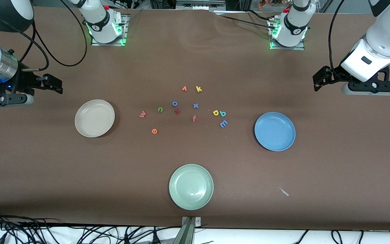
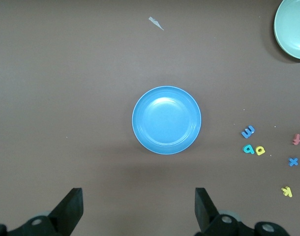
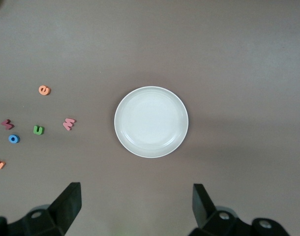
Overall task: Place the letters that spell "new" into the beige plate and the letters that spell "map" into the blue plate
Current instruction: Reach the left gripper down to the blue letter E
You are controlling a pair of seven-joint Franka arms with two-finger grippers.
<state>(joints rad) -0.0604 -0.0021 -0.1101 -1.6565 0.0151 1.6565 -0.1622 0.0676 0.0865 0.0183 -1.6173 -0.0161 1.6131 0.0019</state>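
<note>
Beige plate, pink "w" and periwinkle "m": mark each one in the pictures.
beige plate [image 1: 81, 126]: front view, on its rim.
pink "w" [image 1: 142, 114]: front view, on the letter's middle.
periwinkle "m" [image 1: 223, 123]: front view, on the letter's middle.

White glossy arm casings, black joint bands, silver metal wrist ring at the front view's left edge, black left gripper [image 1: 320, 81] and right gripper [image 1: 54, 84], green-lit bases at top, looping black cables.

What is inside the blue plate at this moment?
Nothing lies in the blue plate; its whole inner surface shows bare. The table under the plate is covered by it and cannot be seen.
</note>
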